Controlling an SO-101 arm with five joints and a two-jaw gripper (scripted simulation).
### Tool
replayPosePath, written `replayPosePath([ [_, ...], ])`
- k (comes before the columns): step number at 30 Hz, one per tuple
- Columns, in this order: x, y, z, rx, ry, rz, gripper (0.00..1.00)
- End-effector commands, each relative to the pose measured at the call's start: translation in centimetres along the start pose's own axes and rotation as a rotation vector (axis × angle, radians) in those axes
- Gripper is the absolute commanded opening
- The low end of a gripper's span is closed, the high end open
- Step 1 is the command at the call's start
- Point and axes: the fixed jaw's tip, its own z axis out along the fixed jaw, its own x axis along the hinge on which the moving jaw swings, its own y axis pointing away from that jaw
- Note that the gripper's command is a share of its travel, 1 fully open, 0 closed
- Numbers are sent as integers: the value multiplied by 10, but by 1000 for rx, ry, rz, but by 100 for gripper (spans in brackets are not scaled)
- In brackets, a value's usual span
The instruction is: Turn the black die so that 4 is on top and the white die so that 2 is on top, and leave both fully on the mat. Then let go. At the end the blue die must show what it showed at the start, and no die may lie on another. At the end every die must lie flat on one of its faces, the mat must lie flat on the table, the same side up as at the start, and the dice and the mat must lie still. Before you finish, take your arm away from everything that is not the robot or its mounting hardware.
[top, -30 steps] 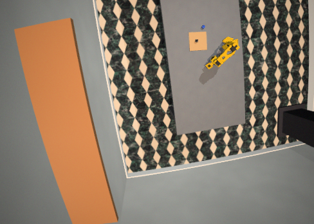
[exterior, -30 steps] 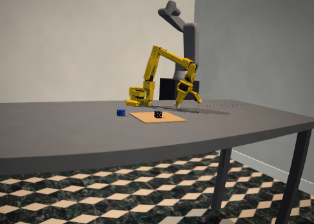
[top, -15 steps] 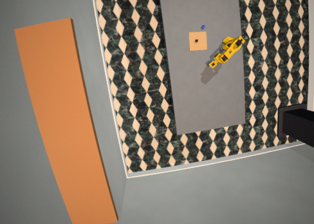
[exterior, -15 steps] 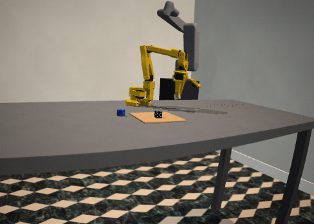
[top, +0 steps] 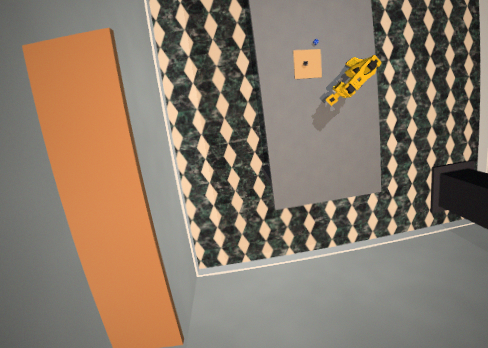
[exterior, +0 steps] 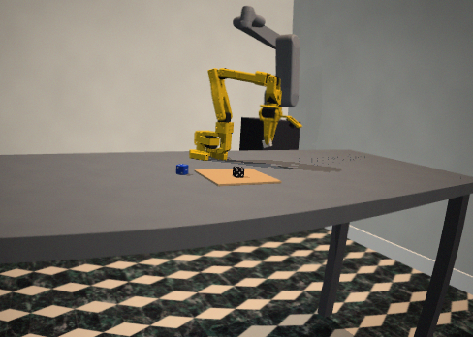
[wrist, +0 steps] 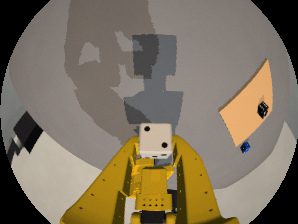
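Observation:
My gripper (exterior: pixel 268 141) (wrist: pixel 156 145) is shut on the white die (wrist: pixel 155 136), raised above the table. The wrist view shows two pips on the die's face toward the camera; in the exterior view only a small pale patch shows at the fingertips. The black die (top: pixel 305 63) (exterior: pixel 238 171) (wrist: pixel 263 109) rests on the orange mat (top: pixel 300 73) (exterior: pixel 218 179) (wrist: pixel 244 111), away from the gripper. Its top number is too small to read. The blue die (top: pixel 315 41) (exterior: pixel 182 168) (wrist: pixel 245 147) lies on the table just outside the mat. Its top number is unclear.
The grey table (top: pixel 325 167) (exterior: pixel 121 200) carries the arm and the mat. The arm's base (exterior: pixel 208 147) stands behind the mat in the exterior view. A grey jointed arm-like object (exterior: pixel 287 70) rises in the background, with a dark block beneath it.

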Motion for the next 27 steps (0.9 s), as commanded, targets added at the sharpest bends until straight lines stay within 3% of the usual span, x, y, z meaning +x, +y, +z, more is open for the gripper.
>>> replayPosePath([
  [1, -4, 2, -5, -3, -48, 0, 0],
  [14, -6, 2, -4, -4, -71, -2, 0],
  [27, -24, 5, -4, -16, -299, -16, 0],
])
